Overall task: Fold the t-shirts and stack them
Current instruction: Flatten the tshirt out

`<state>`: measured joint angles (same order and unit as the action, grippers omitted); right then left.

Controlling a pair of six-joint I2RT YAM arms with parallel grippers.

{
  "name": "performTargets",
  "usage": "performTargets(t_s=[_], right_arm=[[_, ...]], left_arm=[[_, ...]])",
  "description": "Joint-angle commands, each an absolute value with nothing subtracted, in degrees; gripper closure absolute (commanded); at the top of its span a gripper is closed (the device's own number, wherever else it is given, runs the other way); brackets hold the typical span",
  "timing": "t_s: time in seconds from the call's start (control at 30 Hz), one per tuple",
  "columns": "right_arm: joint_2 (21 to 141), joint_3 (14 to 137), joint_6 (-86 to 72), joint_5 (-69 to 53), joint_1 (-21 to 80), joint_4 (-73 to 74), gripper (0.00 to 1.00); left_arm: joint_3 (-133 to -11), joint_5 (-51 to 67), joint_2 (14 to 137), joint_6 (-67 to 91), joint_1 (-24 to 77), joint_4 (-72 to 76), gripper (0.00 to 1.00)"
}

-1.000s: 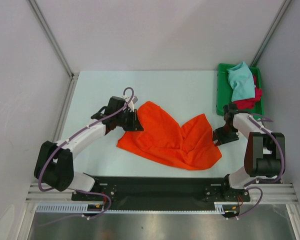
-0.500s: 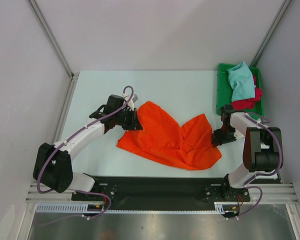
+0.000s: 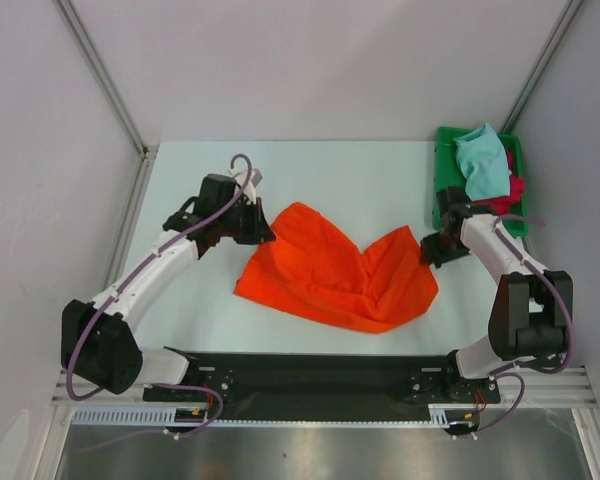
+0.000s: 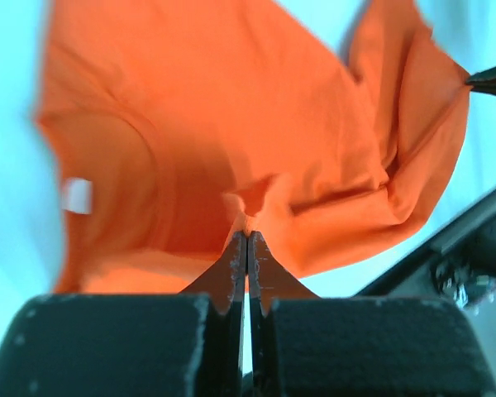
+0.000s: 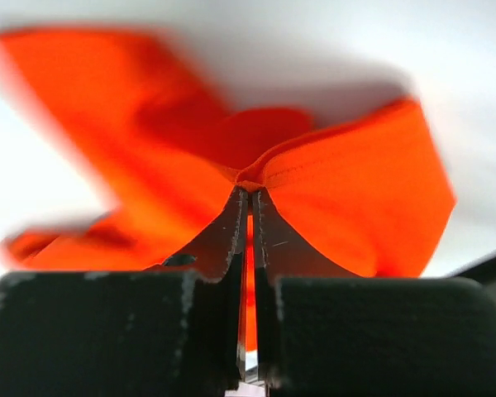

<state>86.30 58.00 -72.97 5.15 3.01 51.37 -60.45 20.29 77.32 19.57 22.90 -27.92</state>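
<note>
Pale tabletop (image 3: pixel 360 175) is bearing the orange t-shirt (image 3: pixel 325 272) beside the green tray (image 3: pixel 441 195); your left gripper (image 4: pixel 246 241) and right gripper (image 5: pixel 248 197) are pinching its edges (jaws closed), so be drawing them apart evenly.

Open desk (image 3: pixel 350 170) lies beyond the orange t-shirt (image 3: pixel 325 275) and left of the left hand (image 3: pixel 266 234). The green tray (image 3: pixel 441 195), with heaped t-shirts (image 3: pixel 482 168), crowds the right hand (image 3: pixel 426 252) from behind; walls (image 3: pixel 330 70) close three sides.
</note>
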Motion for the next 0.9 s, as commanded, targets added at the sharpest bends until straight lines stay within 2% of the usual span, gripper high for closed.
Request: performTargets(t_s=[0.0,0.17,0.3,0.47,0.67,0.8,0.87], right_arm=[[85.5,67.6,-71.4,6.9,5.0,48.2,1.00],[86.2,78.0,-65.5,8.3,7.1,46.7,1.00],[80.3,74.1,-58.2,6.2,8.0,40.5,1.00],[67.3,67.6,-46.1,2.9,7.3,25.6,1.00],[74.9,89.0,-39.8,1.1,6.7,15.9,1.00],[76.4,101.3,-41.1,1.5,9.0,16.2,1.00],[75.5,103.8,-41.9,1.7,11.4,15.5,1.00]], left_arm=[[-68.4,14.6,72.4,20.7,20.7,-28.3,1.00],[-76.4,12.1,71.1,20.8,17.7,-29.5,1.00],[-80.4,9.2,68.0,20.0,17.4,-32.3,1.00],[-82.8,2.4,58.1,20.0,15.6,-35.4,1.00],[-102.6,-3.3,62.2,15.0,15.6,-32.2,1.00],[-119.1,5.5,67.4,9.0,16.0,-30.4,1.00],[-121.5,6.4,67.4,8.0,16.3,-29.8,1.00]])
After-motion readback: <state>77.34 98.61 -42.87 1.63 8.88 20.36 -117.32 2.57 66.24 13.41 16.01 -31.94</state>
